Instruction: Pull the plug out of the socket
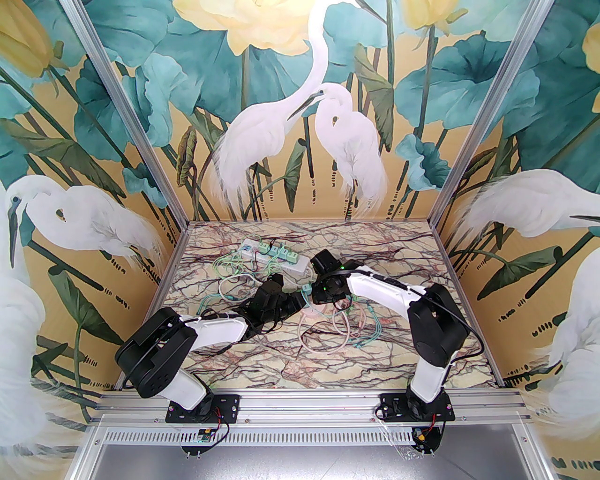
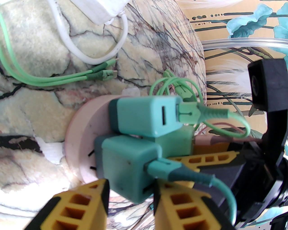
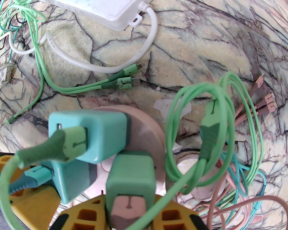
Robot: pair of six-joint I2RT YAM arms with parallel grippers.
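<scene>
So, your left gripper [image 2: 130,191] had closed narrowly on a teal plug [image 2: 126,164] seated in the pink round socket [image 2: 78,134]. A third plug [image 3: 90,132] crowded just above. Your right gripper [image 3: 131,202] pinched the green plug [image 3: 130,173], with loose cables [image 3: 177,134] tangled beside it.

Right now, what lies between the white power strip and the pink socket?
A white cord and two green cable ends lie between power strip and pink socket; the right wrist view shows it.
</scene>
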